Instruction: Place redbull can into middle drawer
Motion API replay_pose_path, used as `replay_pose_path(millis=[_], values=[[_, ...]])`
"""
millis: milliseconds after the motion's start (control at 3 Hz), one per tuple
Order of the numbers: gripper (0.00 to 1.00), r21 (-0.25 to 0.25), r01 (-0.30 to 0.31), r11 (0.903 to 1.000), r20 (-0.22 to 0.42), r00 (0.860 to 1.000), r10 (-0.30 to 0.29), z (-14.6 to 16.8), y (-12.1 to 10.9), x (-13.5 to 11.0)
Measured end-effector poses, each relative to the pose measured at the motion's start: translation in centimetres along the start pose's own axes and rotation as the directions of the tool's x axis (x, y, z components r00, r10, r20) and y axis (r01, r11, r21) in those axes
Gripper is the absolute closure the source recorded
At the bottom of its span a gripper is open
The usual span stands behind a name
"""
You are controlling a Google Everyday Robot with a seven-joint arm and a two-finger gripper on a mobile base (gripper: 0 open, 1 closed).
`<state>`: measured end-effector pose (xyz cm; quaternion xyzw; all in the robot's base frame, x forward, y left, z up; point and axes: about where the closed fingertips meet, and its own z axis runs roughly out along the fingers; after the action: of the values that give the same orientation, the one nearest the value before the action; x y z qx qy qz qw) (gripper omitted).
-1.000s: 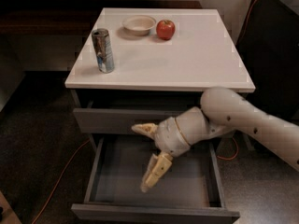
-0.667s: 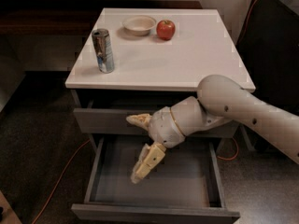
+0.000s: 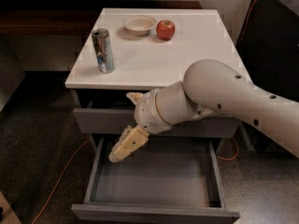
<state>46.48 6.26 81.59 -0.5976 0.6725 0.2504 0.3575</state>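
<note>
We see the robot's big white arm (image 3: 233, 101) reaching in from the right, ending in the gripper (image 3: 121, 127), which hangs in front of the cabinet, just over the left rear part of the pulled-out drawer. The cabinet's white top (image 3: 201, 55) lies above and behind the gripper. Directly below the gripper, the middle drawer (image 3: 154, 213) stands open, its shallow grey box bare, with its front edge well forward of the gripper. A grey drawer front (image 3: 96, 121) runs across just behind the gripper, level with it. The gripper's two tan fingers are spread wide apart with nothing between them: the lower finger (image 3: 127, 144) slants down and left toward the open box, while the upper finger (image 3: 135, 97) pokes up by the edge of the white top. The redbull can (image 3: 103, 50) stands upright on the white top, above the gripper and a little to its left, near the front left corner and well apart from the fingers. Farther back from the gripper, a shallow pale bowl (image 3: 139, 24) sits on the top, and a red apple (image 3: 165, 30) rests just to the bowl's right.
</note>
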Motion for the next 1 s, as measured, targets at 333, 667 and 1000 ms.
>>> replay_pose_path(millis=[333, 667, 1000], values=[[0.0, 0.038, -0.009, 0.9993, 0.003, 1.0, 0.009, -0.2, -0.6, -0.7], [0.0, 0.047, -0.029, 0.9985, 0.003, 1.0, 0.029, -0.3, -0.6, -0.8], [0.0, 0.098, -0.043, 0.9942, -0.014, 0.999, 0.044, -0.7, -2.4, -1.7]])
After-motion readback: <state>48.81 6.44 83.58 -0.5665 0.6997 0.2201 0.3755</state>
